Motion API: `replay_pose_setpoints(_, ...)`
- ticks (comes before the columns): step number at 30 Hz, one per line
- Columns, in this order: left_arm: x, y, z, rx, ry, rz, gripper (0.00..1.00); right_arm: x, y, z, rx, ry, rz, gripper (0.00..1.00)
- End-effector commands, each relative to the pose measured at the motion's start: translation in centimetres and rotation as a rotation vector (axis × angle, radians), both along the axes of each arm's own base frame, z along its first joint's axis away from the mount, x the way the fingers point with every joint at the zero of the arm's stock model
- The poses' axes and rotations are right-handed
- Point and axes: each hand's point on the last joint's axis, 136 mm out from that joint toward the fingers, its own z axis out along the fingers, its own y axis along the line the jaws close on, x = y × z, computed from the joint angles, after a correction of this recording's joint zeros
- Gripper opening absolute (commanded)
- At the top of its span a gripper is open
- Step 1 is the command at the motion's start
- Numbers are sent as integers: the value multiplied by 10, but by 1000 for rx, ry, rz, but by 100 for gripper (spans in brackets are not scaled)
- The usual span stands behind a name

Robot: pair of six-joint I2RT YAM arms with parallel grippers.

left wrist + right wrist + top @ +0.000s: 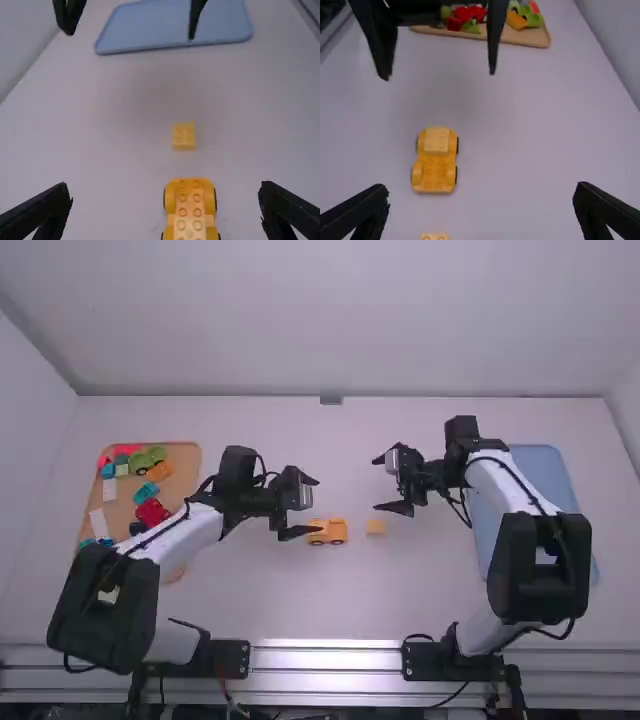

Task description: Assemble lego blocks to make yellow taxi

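My left gripper is open above the table, left of centre; in the left wrist view the left gripper spreads wide with nothing between its fingers. The yellow-orange car base, on wheels with studs on top, lies on the table by its lower finger; it is also a yellow car base in the left wrist view and a car base in the right one. A small yellow block sits apart, right of the car. My right gripper is open high above the table near that block; the right gripper holds nothing.
At the far left a tan tray holds red, green, blue, white and orange pieces, partly behind the left arm. A blue tray lies at the right, partly under the right arm. Bare white table surrounds the car.
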Motion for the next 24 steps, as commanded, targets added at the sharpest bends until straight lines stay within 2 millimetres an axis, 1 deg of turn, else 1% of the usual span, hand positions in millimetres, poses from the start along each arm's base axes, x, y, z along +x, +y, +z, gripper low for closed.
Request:
replay_pose_setpoints(1, -8, -5, -7, -50, 17, -79, 99, -5, 1, -9, 69, 115, -70, 99)
replay_pose_setpoints(2, -9, -6, -9, -55, 26, -84, 99, -4, 0, -13, 74, 125, -84, 99)
replay_pose_setpoints(3, -9, -7, -16, -56, 39, -95, 99, -3, -2, -23, 79, 143, -118, 99)
replay_pose_setpoints(4, -9, -7, -17, -55, 40, -95, 99, -3, -2, -24, 79, 145, -121, 99)
replay_pose_setpoints(5, -7, -7, -24, -53, 52, -94, 99, -5, -4, -32, 79, 147, -137, 99)
replay_pose_setpoints(7, -5, -8, -34, -50, 69, -94, 99, -13, -4, -48, 79, 125, -134, 99)
replay_pose_setpoints(11, -3, -8, -45, -40, 84, -87, 99, -27, -4, -65, 80, 123, -133, 99)
replay_pose_setpoints(15, 3, -6, -51, -13, 73, -64, 99, -36, -6, -80, 52, 138, -146, 99)
replay_pose_setpoints(17, 4, -4, -53, 1, 70, -52, 99, -39, -7, -84, 40, 147, -150, 99)
replay_pose_setpoints(18, 4, -4, -53, 1, 69, -53, 99, -39, -9, -91, 21, 151, -157, 99)
replay_pose_setpoints(20, 4, -5, -52, -3, 71, -56, 99, -37, -9, -98, 11, 164, -168, 99)
replay_pose_setpoints(22, 3, -5, -52, -7, 72, -60, 100, -33, -8, -114, 20, 181, -155, 99)
replay_pose_setpoints(24, 2, -6, -52, -7, 72, -63, 99, -32, -8, -119, 19, 171, -142, 99)
